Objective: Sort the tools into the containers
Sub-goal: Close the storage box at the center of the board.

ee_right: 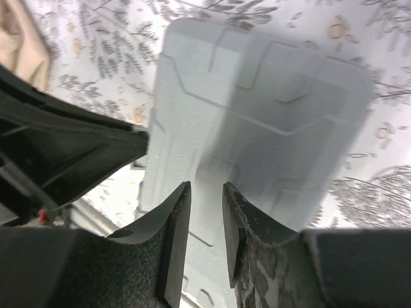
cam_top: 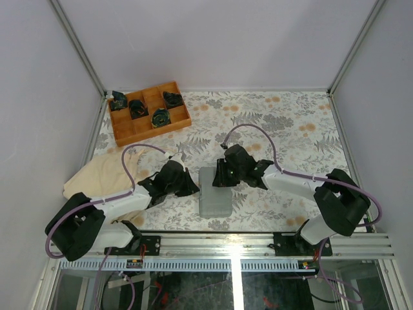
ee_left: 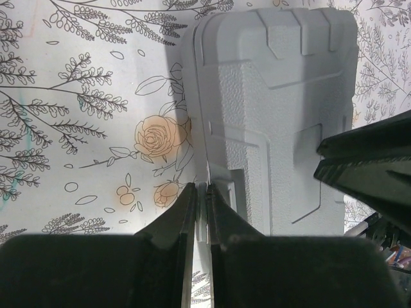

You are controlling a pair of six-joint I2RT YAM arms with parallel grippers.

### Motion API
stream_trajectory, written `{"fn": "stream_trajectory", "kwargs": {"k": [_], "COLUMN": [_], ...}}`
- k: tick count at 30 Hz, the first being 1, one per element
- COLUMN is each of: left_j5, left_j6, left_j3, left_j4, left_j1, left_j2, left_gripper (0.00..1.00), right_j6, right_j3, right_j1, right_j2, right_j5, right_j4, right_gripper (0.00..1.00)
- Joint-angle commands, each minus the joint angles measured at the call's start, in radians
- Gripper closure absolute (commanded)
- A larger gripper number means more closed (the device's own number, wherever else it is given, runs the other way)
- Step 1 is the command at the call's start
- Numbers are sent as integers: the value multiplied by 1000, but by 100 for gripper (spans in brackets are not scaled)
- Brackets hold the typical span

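Observation:
The containers are one grey plastic case (cam_top: 215,194), lying closed on the flowered table between the two arms. My left gripper (cam_top: 193,187) is at the case's left edge. In the left wrist view it (ee_left: 201,189) is shut on a thin grey tab at the edge of the case (ee_left: 276,115). My right gripper (cam_top: 219,175) hovers over the far end of the lid. In the right wrist view it (ee_right: 207,189) stands open with a narrow gap, the case lid (ee_right: 257,115) behind it. No tools are in view.
A brown wooden divided tray (cam_top: 150,113) with black parts sits at the back left. A beige cloth (cam_top: 103,174) lies left of the left arm. An aluminium rail (cam_top: 232,245) runs along the near edge, and grey walls close in the table.

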Motion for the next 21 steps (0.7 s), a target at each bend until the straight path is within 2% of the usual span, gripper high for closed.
{"fn": "stream_trajectory", "kwargs": {"k": [1, 4, 10, 21], "left_j5": [12, 10, 18, 26], "left_j6": [18, 12, -4, -61], "left_j3": [12, 17, 38, 71], "left_j4": [-66, -66, -75, -109], "left_j1": [-7, -8, -8, -7], "left_j2": [-14, -15, -41, -150], "left_gripper": [100, 97, 83, 61], "right_j6": [-88, -115, -141, -118], "right_j3": [45, 95, 162, 140], "right_j1": [17, 37, 88, 90], "right_j2": [3, 28, 111, 112], "right_j5": [187, 197, 247, 272], "right_j4": [-239, -291, -385, -378], "right_gripper": [66, 65, 64, 64]}}
